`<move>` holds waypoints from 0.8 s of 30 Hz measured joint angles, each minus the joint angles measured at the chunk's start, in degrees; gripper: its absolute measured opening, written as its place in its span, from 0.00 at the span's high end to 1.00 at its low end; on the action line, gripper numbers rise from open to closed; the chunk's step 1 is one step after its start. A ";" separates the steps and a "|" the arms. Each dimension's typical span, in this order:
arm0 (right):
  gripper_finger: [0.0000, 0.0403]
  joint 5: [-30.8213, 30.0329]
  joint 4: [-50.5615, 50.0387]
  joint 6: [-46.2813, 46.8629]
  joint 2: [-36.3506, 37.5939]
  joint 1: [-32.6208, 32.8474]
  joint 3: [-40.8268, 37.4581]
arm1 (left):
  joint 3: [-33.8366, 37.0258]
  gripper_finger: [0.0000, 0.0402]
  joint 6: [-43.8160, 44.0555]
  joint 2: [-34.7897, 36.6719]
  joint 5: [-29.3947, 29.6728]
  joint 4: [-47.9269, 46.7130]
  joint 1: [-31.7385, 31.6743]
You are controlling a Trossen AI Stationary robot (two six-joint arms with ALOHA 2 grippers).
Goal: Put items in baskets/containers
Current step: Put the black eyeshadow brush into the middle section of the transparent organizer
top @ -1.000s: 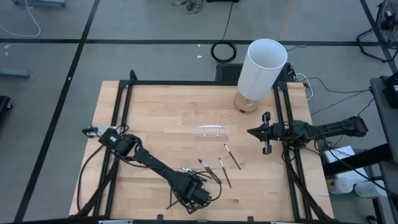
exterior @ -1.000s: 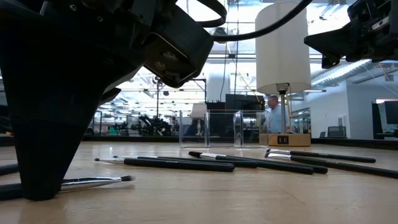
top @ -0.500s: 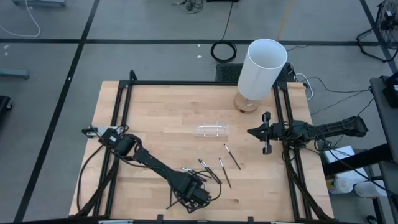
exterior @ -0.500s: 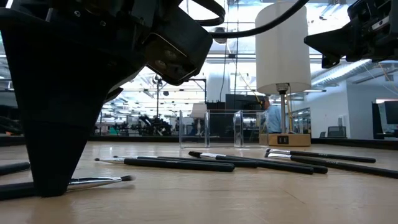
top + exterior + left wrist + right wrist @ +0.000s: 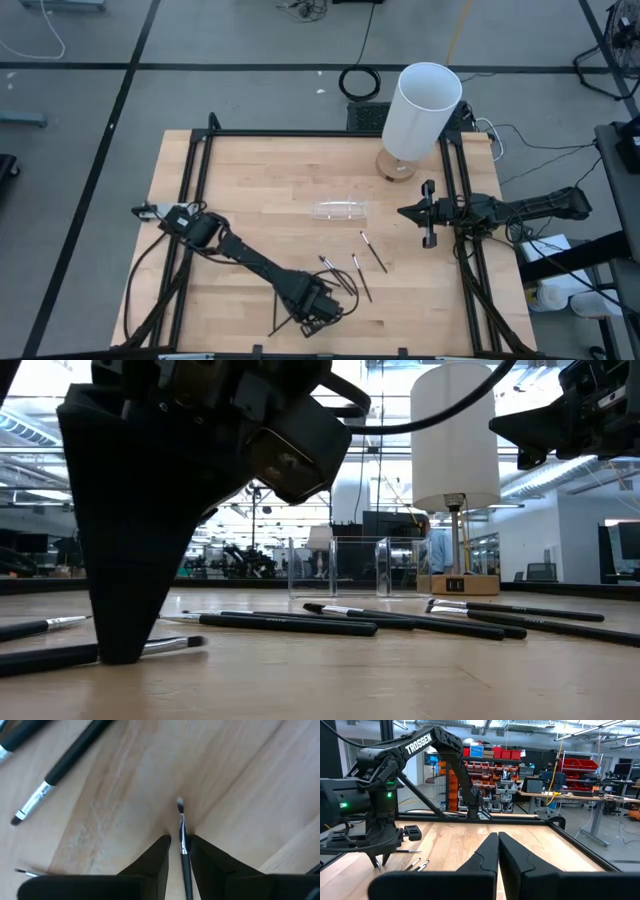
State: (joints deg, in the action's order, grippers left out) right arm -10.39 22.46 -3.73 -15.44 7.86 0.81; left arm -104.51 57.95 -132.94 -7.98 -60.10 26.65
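The left gripper [image 5: 318, 312] is down at the near edge of the table [image 5: 260, 180], tips on the wood, and its wrist view shows one slim brush [image 5: 182, 842] lying straight in the slot between the two fingers [image 5: 155, 857], its pale tip poking out ahead of them. The jaws are nearly together around the stick; whether they already pinch it or only bracket it I cannot tell from these views, though the brush's long axis runs cleanly along the claw's own forward line, which is a good way to squeeze a thin rod. The clear tray [image 5: 340, 210] lies beyond this claw, toward the table's middle and slightly to the right arm's side, with its long axis running across the table from left to right. So the coming move, as I judge it, is a lift and a carry away from the near edge, with the stick turned to lie along the tray. More loose brushes [image 5: 358, 272] lie just beside the claw on the tray's side, and the low view shows several strung across the wood between claw and tray. The right gripper [image 5: 428, 213] waits over the table's right rail with its fingers pressed together on nothing, nearer the tray but far from the brushes.
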 joint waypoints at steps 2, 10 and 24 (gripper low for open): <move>1.00 0.00 0.00 -0.04 0.00 -0.01 0.00 | 0.00 0.78 -0.49 0.00 0.09 0.07 -0.19; 1.00 0.00 0.02 -0.15 0.00 -0.02 0.00 | 0.00 0.78 0.01 -0.09 0.82 0.39 -0.45; 1.00 0.00 0.02 -0.09 0.00 0.00 -0.01 | 0.00 0.78 12.77 -2.16 -2.98 2.57 -0.49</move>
State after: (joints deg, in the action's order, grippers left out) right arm -10.39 22.48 -3.81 -15.44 7.86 0.80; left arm -104.51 70.72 -135.11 -10.96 -57.54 26.16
